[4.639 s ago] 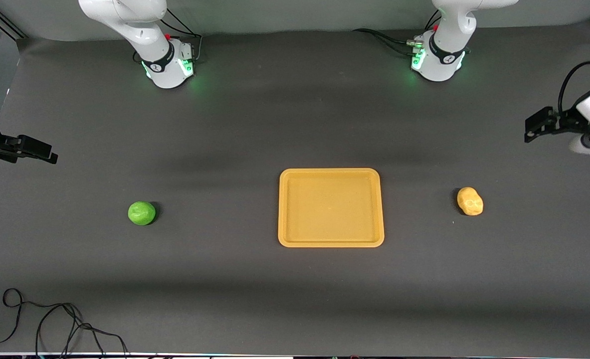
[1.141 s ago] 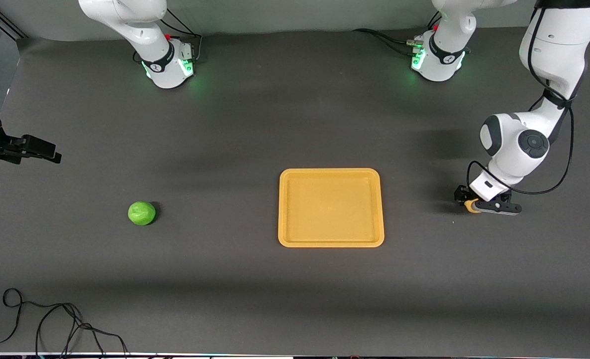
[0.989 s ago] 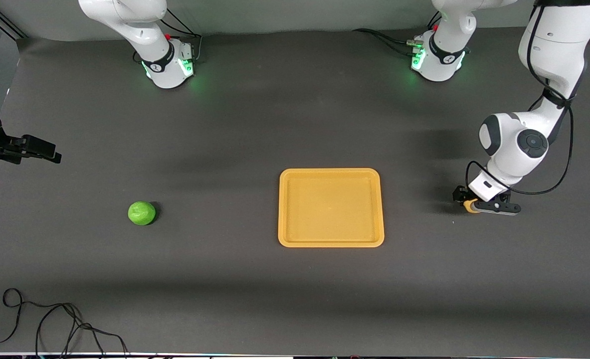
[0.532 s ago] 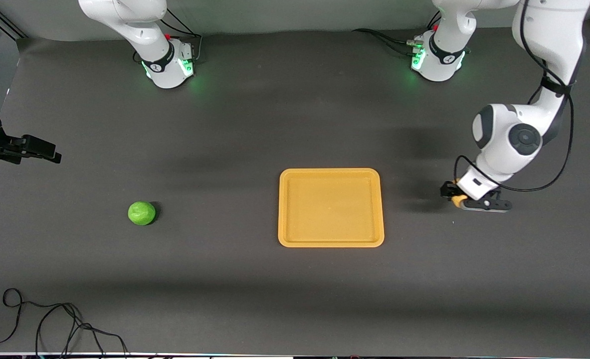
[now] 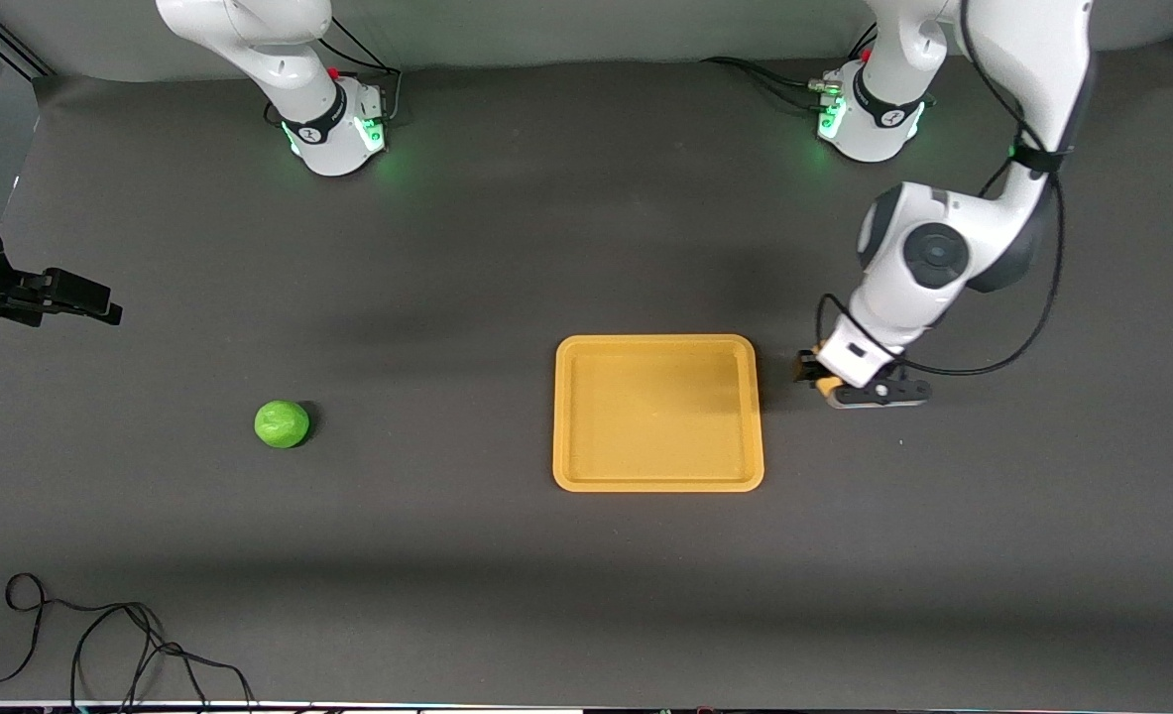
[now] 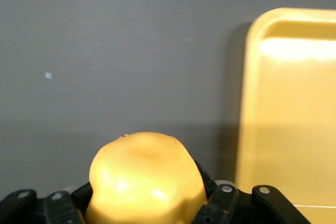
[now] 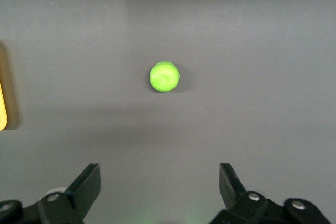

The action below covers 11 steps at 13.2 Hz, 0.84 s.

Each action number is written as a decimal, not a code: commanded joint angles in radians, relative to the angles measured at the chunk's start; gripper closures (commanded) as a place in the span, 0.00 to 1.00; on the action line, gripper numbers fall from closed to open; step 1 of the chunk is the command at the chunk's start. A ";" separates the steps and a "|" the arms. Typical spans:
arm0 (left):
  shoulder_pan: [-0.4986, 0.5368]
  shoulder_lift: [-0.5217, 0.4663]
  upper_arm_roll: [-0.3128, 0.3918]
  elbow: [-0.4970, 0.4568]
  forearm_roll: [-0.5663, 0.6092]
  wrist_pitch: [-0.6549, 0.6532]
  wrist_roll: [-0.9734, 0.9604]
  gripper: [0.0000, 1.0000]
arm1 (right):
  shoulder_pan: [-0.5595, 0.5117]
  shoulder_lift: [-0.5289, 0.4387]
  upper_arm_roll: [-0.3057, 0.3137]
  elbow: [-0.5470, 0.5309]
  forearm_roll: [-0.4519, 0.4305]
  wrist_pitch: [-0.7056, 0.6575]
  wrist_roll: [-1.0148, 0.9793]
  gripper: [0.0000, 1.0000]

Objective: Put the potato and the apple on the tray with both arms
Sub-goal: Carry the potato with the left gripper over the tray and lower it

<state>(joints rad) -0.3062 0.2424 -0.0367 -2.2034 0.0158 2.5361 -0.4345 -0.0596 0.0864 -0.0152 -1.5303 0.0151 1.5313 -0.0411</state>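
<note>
Tabletop: left gripper (image 5: 824,381) carried potato (image 5: 828,385) nearer tray (image 5: 657,483).

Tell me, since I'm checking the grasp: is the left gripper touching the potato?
Touching. The left wrist view shows the left gripper with its fingers pressed against both sides of the potato, held beside the tray.

No legible text, label or number — anywhere in view

The tabletop (image 5: 507,248) has a matt dark grey cover. The tray (image 5: 657,485) looks like smooth yellow-orange plastic. The potato (image 6: 144,179) is glossy and smooth; the apple (image 5: 282,423) has a slight shine.
</note>
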 commanded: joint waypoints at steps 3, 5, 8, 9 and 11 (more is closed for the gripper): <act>-0.135 0.113 0.017 0.134 -0.005 -0.027 -0.216 0.46 | 0.000 -0.004 0.003 -0.004 -0.012 0.010 -0.017 0.00; -0.169 0.155 0.017 0.168 -0.003 -0.013 -0.277 0.46 | 0.000 -0.004 0.003 -0.004 -0.012 0.010 -0.017 0.00; -0.206 0.202 0.017 0.208 0.006 -0.007 -0.340 0.46 | 0.000 -0.004 0.003 -0.004 -0.012 0.010 -0.017 0.00; -0.218 0.221 0.018 0.217 0.007 -0.001 -0.357 0.46 | 0.000 -0.004 0.003 -0.004 -0.012 0.010 -0.017 0.00; -0.231 0.262 0.018 0.218 0.009 0.054 -0.391 0.46 | 0.000 -0.004 0.003 -0.007 -0.012 0.010 -0.017 0.00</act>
<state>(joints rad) -0.5065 0.4552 -0.0361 -2.0126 0.0164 2.5541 -0.7720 -0.0596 0.0864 -0.0152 -1.5308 0.0151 1.5312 -0.0411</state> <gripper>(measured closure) 0.414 0.000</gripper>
